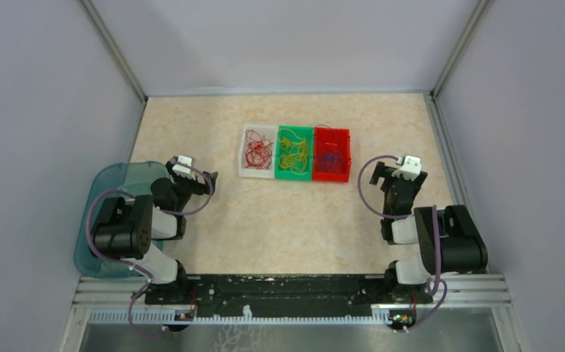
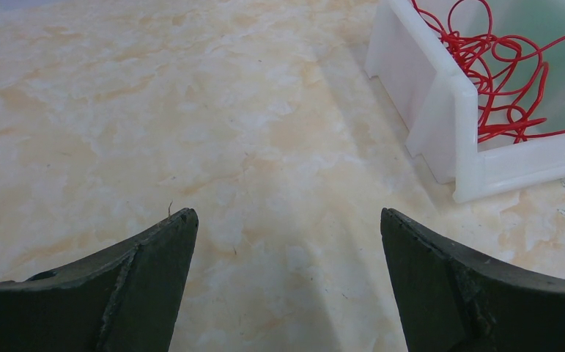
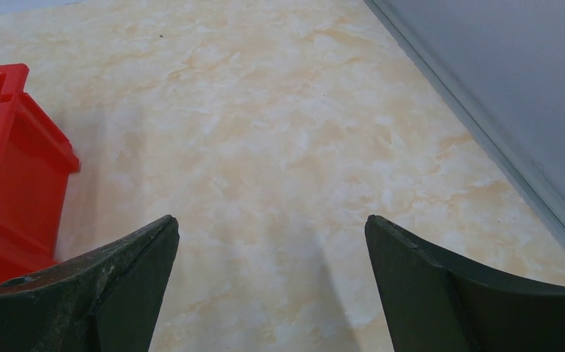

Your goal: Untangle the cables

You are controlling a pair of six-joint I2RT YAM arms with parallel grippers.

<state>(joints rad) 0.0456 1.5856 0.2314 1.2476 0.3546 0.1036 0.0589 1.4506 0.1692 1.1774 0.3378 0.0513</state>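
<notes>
Three small bins stand side by side at the table's middle back. The white bin [image 1: 256, 174] holds red cables [image 1: 257, 150], the green bin [image 1: 294, 177] holds yellow cables [image 1: 294, 152], and the red bin [image 1: 330, 179] holds dark purple cables [image 1: 330, 157]. My left gripper [image 1: 209, 179] is open and empty, low over bare table left of the bins. In the left wrist view the gripper [image 2: 286, 220] has the white bin [image 2: 440, 110] and red cables [image 2: 499, 73] at its upper right. My right gripper [image 1: 378, 173] is open and empty right of the bins. In the right wrist view the gripper [image 3: 272, 224] has the red bin [image 3: 15, 169] at its left.
A translucent teal tub [image 1: 111, 183] sits at the table's left edge, beside and partly under the left arm. Grey walls close in the table on three sides, with a metal rail [image 3: 484, 132] along the right edge.
</notes>
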